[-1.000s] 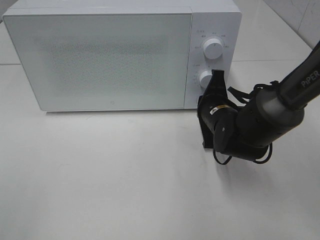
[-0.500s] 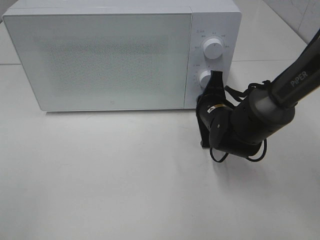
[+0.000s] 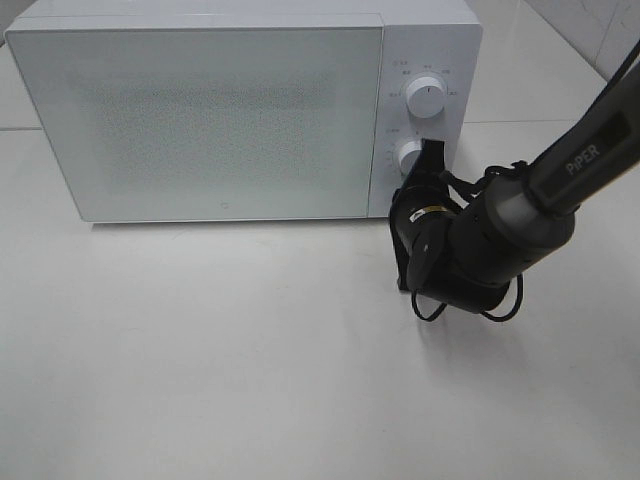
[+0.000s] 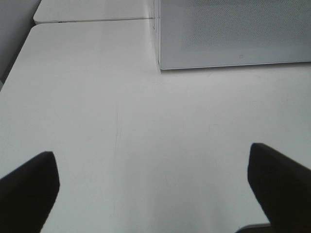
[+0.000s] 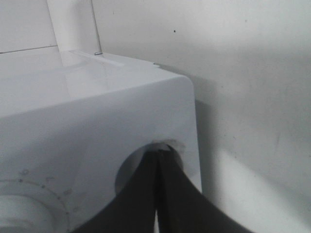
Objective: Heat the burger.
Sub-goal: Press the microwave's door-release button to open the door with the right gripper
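**Right gripper at lower knob; burger not seen**

Microwave (image 3: pixel 220 120) stands at the back of the table (image 3: pixel 250 380). Door (image 3: pixel 210 115) shut, frosted; nothing can be made out through it. Burger: in none of the views, so I cannot tell where it is.

Control panel is on the microwave's right side. Upper knob (image 3: pixel 427 98) is uncovered. Lower knob (image 3: pixel 406 156) is partly covered on its right by the right gripper (image 3: pixel 432 150).

Right arm (image 3: pixel 500 240) comes in from the right edge of the high view, wrist low in front of the panel, fingers pointing up at the lower knob. Black cable (image 3: pixel 432 312) loops under the wrist, close to the table.

Right wrist view: the two dark fingers (image 5: pixel 184 204) run together, with only a thin seam between them, and their tips meet at the knob's rounded edge (image 5: pixel 127 177). Jaws read as closed. Whether they pinch any part of the knob I cannot tell.

Left gripper (image 4: pixel 154 191): seen only in its own wrist view. Fingers (image 4: pixel 29 191) sit wide apart at the frame's lower corners, nothing between them, above bare table (image 4: pixel 121 121). Microwave's lower front edge (image 4: pixel 233 60) is well ahead of it.
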Controlling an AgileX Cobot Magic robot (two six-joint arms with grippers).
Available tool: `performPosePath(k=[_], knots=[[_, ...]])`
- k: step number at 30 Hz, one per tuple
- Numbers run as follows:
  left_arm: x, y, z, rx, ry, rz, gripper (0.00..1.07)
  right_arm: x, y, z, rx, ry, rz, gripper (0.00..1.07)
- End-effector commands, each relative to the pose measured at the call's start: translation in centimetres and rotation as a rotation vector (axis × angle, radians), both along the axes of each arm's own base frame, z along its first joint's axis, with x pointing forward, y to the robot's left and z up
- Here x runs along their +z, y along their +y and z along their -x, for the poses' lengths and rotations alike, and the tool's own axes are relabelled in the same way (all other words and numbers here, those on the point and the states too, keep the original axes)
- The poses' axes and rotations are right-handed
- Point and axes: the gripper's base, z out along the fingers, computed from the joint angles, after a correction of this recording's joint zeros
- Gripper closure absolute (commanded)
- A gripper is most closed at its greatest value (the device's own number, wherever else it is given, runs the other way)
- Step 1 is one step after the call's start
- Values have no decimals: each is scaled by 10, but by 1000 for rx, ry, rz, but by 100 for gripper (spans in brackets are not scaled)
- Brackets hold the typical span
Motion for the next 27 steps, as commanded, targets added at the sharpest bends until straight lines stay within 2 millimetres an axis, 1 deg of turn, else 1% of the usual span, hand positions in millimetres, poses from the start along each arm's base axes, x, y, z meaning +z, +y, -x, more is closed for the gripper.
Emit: performPosePath(k=[1, 2, 5, 7, 8, 9, 22, 27], knots=[[-1, 0, 2, -1, -22, 1, 9, 16, 1, -20, -15, -175, 33, 107], [-1, 0, 2, -1, -22, 1, 9, 21, 1, -23, -25, -217, 49, 107], [-1, 0, 2, -1, -22, 1, 9, 24, 0, -26, -59, -239, 42, 107], [-1, 0, 2, -1, -22, 1, 9, 28, 2, -35, -112, -265, 13, 107], [-1, 0, 2, -1, -22, 1, 9, 28, 2, -35, -112, -265, 13, 107], [-1, 0, 2, -1, -22, 1, 9, 31, 4, -39, -114, -289, 20, 107], [-1, 0, 2, -1, -22, 1, 9, 30, 6, -40, -92, -283, 53, 107], [-1, 0, 2, -1, -22, 1, 9, 29, 5, -35, -76, -240, 51, 107]])
